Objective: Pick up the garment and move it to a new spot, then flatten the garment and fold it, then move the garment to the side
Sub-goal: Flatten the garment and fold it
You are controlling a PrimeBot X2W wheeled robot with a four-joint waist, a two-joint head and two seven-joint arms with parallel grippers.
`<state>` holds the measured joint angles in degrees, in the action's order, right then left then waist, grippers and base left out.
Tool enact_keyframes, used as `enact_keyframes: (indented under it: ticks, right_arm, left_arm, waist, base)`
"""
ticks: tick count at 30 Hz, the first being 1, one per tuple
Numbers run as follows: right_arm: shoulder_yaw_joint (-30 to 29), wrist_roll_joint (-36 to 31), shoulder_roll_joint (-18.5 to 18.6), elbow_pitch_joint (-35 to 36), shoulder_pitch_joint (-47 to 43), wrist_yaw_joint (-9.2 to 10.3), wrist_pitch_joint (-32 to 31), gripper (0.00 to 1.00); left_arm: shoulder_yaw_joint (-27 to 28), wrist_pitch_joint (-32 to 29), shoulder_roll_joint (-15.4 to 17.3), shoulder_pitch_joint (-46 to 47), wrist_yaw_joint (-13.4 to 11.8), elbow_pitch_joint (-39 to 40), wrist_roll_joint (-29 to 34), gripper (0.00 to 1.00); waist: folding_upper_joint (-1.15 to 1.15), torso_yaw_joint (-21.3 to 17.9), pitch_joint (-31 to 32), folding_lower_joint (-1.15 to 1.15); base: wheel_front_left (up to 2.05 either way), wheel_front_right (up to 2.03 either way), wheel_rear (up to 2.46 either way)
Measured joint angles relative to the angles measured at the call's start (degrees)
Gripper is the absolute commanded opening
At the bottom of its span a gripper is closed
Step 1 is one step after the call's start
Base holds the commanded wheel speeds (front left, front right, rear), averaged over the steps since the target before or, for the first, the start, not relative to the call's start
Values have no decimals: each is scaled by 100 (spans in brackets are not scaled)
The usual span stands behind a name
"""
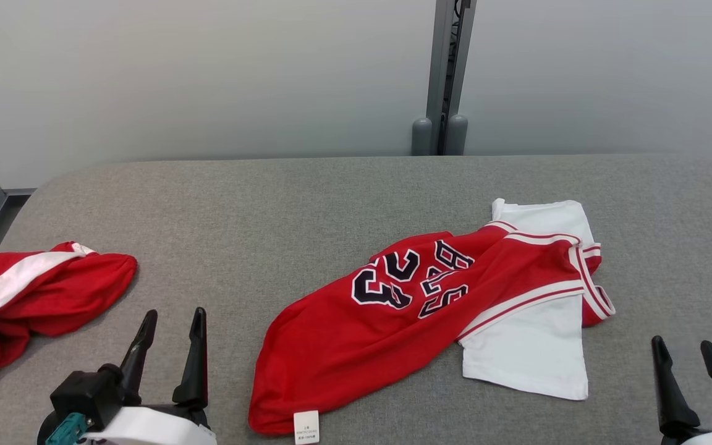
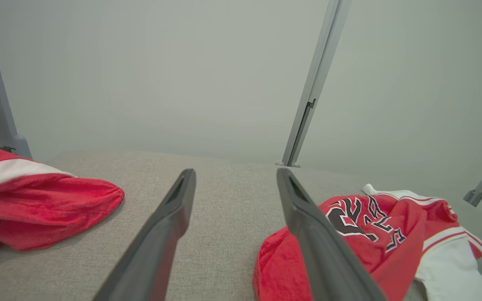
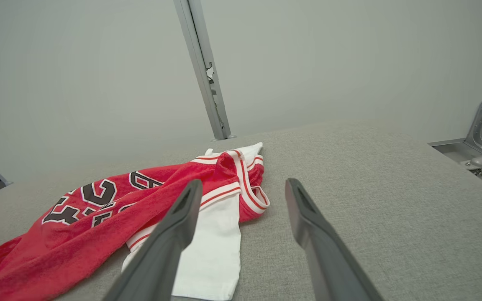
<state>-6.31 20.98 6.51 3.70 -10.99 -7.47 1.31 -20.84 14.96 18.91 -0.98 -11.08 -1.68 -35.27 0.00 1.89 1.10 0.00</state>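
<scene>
Matt jersey [image 1: 356, 346] cloth on coarse grey weave
The jersey is showing fuzzy red knit and smoother white panels; the table [image 1: 269, 210] under it is wearing rough woven fabric; the post [image 1: 449, 62] behind it is probably showing smooth painted metal.

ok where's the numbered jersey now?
Head view: the numbered jersey lies crumpled on the table, slightly right of centre, between the left tool and right tool; another red garment sits far left.
</scene>
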Motion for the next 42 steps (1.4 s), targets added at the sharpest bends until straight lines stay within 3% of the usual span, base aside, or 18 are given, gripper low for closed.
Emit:
enact_keyframes:
  ticks: [8, 18, 28, 36, 37, 39, 40, 41, 42]
  right_arm:
    - [276, -11, 78, -318, 274, 0, -601, 100]
    - [586, 330, 249, -1548, 1008, -1, -1920, 100]
    - [359, 309, 1, -2126, 1549, -1, -2487, 100]
    - [383, 289, -59, -2237, 1778, 0, -2593, 100]
    - [403, 307, -59, -2239, 1787, 3, -2592, 86]
    - [446, 332, -52, -2254, 1807, 5, -2566, 48]
    - [475, 341, -52, -2263, 1811, 5, -2547, 37]
    - [503, 367, -54, -2268, 1816, 5, -2524, 10]
    - [531, 393, -62, -2279, 1823, 4, -2497, 0]
  left_arm:
    - [-234, -1381, 122, 35, 9, -36, -428, 100]
    - [-708, -2882, 339, 154, 53, 70, -778, 100]
    - [-1029, -3311, 198, 533, 346, -415, -869, 100]
    - [-1217, -3454, 80, 753, 523, -838, -913, 100]
    - [-1219, -3433, 59, 774, 531, -857, -913, 100]
    - [-1235, -3423, 40, 815, 556, -893, -912, 100]
    - [-1238, -3417, 41, 830, 573, -914, -912, 75]
    - [-1243, -3418, 42, 845, 590, -933, -913, 43]
    - [-1246, -3418, 42, 855, 599, -946, -913, 5]
  waist:
    - [0, 31, -147, 0]
    - [0, 232, -446, 0]
    - [0, 436, -828, 0]
    - [0, 467, -1044, 0]
    - [0, 466, -1056, 0]
    - [0, 464, -1069, 0]
    - [0, 463, -1077, 0]
    - [0, 463, -1083, 0]
    - [0, 462, -1085, 0]
  base:
    - [0, 0, 0]
    - [0, 0, 0]
    - [0, 0, 0]
    - [0, 0, 0]
    - [0, 0, 0]
    - [0, 0, 0]
    - [0, 0, 0]
    - [0, 0, 0]
    - [0, 0, 0]
